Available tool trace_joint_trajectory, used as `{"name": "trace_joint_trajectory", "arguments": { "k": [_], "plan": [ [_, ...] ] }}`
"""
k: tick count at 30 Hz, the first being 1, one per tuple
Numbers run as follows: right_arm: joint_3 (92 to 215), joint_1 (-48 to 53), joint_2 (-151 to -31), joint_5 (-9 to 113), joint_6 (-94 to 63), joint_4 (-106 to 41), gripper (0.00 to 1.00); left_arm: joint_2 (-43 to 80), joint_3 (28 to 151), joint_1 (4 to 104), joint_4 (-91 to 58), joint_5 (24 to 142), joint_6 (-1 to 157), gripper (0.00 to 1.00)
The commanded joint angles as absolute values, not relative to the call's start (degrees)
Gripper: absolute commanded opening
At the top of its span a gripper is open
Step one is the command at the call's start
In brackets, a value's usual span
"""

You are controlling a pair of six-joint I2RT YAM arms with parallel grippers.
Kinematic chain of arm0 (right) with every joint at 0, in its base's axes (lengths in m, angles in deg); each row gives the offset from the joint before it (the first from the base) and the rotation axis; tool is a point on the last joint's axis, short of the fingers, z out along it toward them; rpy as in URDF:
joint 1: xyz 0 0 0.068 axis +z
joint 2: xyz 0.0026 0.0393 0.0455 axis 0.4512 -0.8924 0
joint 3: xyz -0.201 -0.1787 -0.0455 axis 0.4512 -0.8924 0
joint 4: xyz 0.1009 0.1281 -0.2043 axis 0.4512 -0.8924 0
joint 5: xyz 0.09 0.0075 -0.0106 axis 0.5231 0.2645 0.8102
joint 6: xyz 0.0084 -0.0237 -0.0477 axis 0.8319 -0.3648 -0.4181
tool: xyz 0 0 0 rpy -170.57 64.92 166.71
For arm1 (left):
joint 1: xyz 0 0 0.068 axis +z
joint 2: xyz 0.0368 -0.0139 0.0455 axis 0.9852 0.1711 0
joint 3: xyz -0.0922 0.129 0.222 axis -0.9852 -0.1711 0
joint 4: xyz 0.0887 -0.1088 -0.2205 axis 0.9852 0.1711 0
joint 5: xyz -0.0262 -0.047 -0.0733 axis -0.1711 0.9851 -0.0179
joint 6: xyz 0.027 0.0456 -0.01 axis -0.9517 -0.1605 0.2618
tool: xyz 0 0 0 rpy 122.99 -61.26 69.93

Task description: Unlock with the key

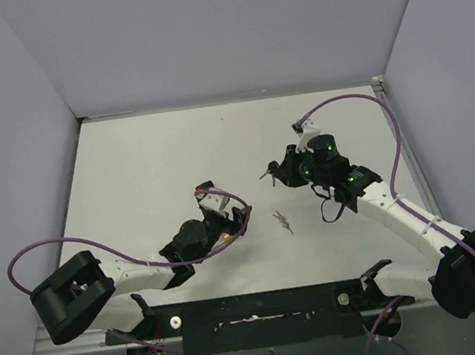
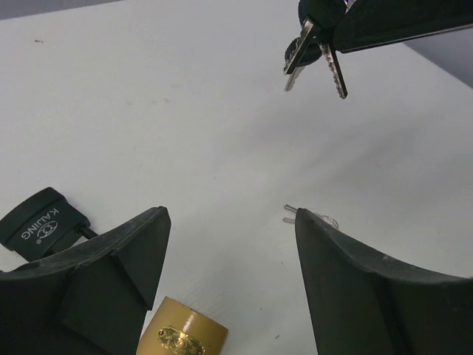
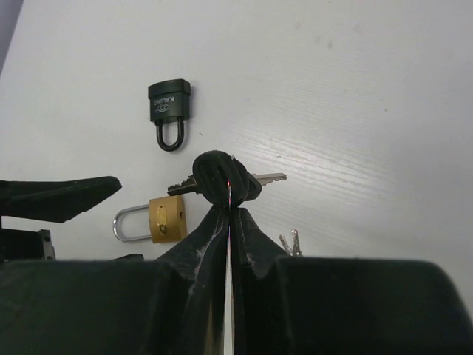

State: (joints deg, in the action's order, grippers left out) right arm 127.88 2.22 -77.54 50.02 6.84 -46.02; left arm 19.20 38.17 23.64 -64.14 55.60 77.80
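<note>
The brass lock [image 3: 167,217] lies flat on the white table [image 1: 132,174], its steel shackle pointing away from the right arm's side. The left gripper [image 2: 229,248] hangs well above the brass lock with its jaws spread wide and nothing between them; only the top of the lock's body shows at their base. The right gripper [image 3: 229,211] is clamped tight on a bunch of black-headed keys [image 3: 224,180], held off the table near the brass lock, on the side opposite its shackle, blades sticking out to both sides. A black lock [image 3: 169,109] lies near the brass lock, not touching it, its shackle closed. Spare keys [image 1: 283,221] lie loose on the table, right of the brass lock in the top view
</note>
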Motion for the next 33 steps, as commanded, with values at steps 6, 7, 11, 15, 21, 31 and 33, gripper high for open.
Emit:
{"name": "trace_joint_trajectory", "arguments": {
  "k": [6,7,11,15,21,31,33],
  "plan": [
    [126.90,0.32,-73.01,56.42,12.95,-37.86,0.00,25.62,38.03,25.35,-84.83,58.94,79.86,0.67],
    [126.78,0.20,-72.77,56.79,13.44,-37.60,0.00,26.17,38.18,25.82,-85.32,59.59,80.37,0.66],
    [126.09,-0.21,-72.10,58.03,15.62,-36.54,0.00,29.62,38.51,26.42,-90.79,60.56,79.71,0.65],
    [125.34,-0.33,-72.09,59.26,17.81,-35.17,0.00,34.54,38.32,26.45,-99.79,60.38,77.59,0.61],
    [124.55,-0.53,-72.23,60.01,19.17,-34.10,0.00,36.36,38.87,26.49,-101.14,60.10,77.22,0.61],
    [123.67,-0.48,-73.04,61.86,22.31,-31.32,0.00,41.40,44.51,26.47,-101.17,63.27,72.39,0.64],
    [123.67,-0.53,-73.03,61.98,22.95,-31.19,0.00,42.55,45.71,26.46,-101.17,64.07,71.10,0.65]
  ]
}}
